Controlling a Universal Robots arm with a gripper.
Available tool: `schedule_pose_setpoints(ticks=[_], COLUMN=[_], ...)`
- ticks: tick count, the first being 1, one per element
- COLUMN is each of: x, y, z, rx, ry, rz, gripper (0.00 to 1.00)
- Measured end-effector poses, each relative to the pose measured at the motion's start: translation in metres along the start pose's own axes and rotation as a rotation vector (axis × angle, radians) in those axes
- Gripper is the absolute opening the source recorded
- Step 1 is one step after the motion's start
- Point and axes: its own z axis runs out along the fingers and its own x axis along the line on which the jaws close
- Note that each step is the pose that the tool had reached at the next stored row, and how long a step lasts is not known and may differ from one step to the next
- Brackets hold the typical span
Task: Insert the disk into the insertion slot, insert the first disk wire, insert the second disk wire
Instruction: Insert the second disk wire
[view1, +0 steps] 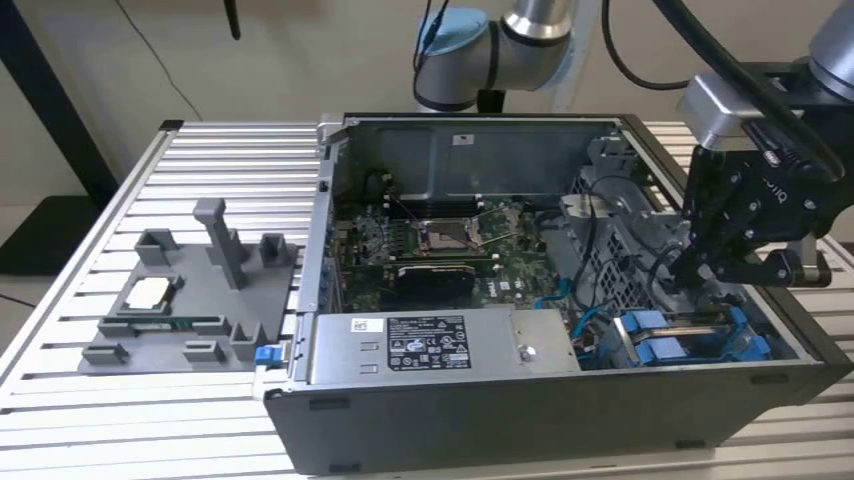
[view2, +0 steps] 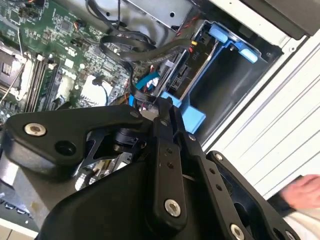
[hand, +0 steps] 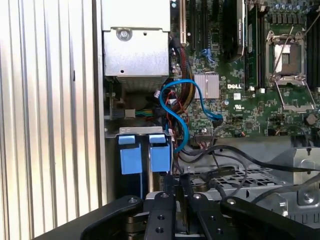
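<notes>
The disk (view2: 196, 60) stands on edge in its bright blue carrier frame (view2: 199, 118), inside the drive bay at the case's front corner. In the exterior view the blue carrier (view1: 667, 345) sits low on the exterior view's right. My black gripper (view1: 694, 268) hangs just above that bay, fingers close together. In both wrist views the gripper's tips (view2: 165, 103) (hand: 179, 181) sit beside the carrier's blue tabs (hand: 145, 155). A black wire (view2: 131, 75) runs right up to the tips; whether it is pinched between them I cannot tell. A blue wire (hand: 186, 107) loops over the motherboard.
The grey power supply box (view1: 427, 345) with a white label lies along the case's front. The motherboard (view1: 447, 240) covers part of the case floor. A grey fixture (view1: 187, 300) stands on the slatted table at the exterior view's left. A person's hand (view2: 306, 192) shows outside the case.
</notes>
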Motion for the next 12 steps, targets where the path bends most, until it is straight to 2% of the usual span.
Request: schedule_pose_setpoints(ticks=[9, 11, 12], x=[0.0, 0.0, 0.0], y=[0.0, 0.0, 0.0], z=[0.0, 0.0, 0.0], rx=[0.0001, 0.0008, 0.0008], ry=[0.0034, 0.0197, 0.0197], rz=[0.0, 0.001, 0.001], gripper=[0.16, 0.16, 0.16])
